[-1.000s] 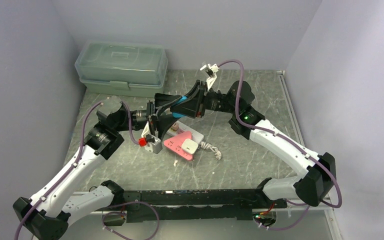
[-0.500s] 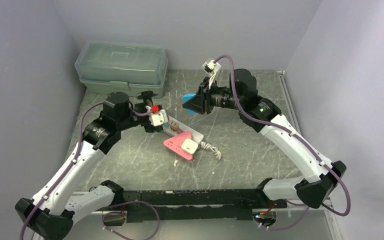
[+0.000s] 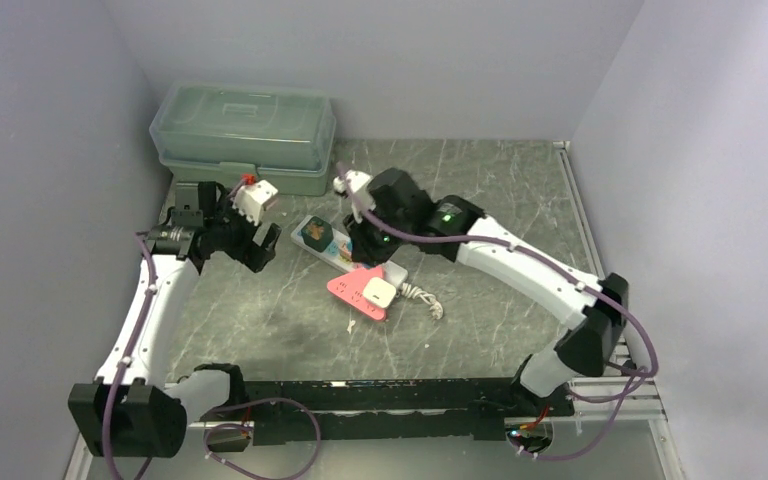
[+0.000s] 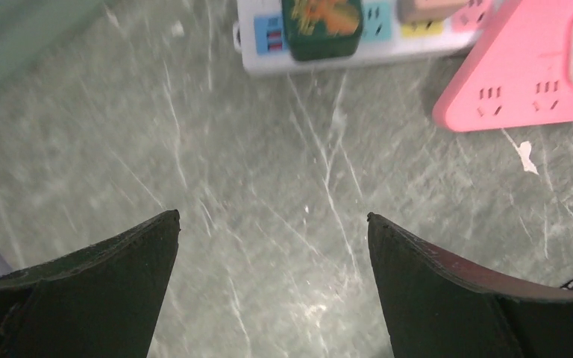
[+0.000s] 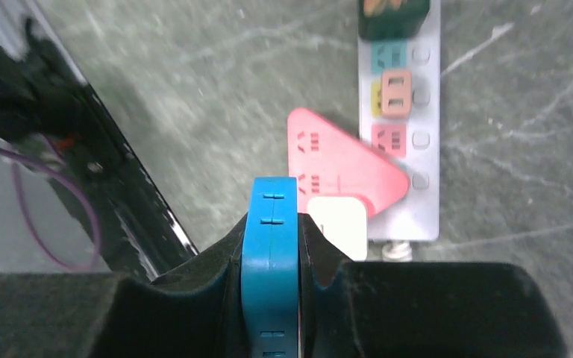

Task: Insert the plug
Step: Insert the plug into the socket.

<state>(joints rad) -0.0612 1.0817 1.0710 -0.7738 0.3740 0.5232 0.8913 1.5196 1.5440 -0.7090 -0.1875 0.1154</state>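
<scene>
No brand name can be read anywhere. An orange print is carried on the dark adapter (image 4: 321,22), but it is too blurred to be read. The small markings on the pink triangular socket block (image 5: 343,168) are too small to be made out.

The blue plug (image 5: 270,268) is clamped edge-on between the fingers of the right gripper (image 5: 272,224), at the lower centre of the right wrist view. Just above its tip in that view the pink block is seen, with a white plug (image 5: 337,224) resting on its lower part. The white power strip (image 5: 418,212) runs down the right of centre, its lower end partly covered by the pink block and the dark adapter seated at its upper end. Teal, salmon and red sockets are shown between them. Whether the blue plug touches anything below it cannot be told. In the top view the right gripper is placed at the centre of the frame, over the strip and just above the pink block.

The left gripper (image 4: 272,224) is spread wide and nothing is held in it. Bare marbled table (image 3: 480,200) is seen between its fingers, with the strip along the upper edge of its view and the pink block at the upper right. In the top view it is found left of the strip, apart from it.
</scene>
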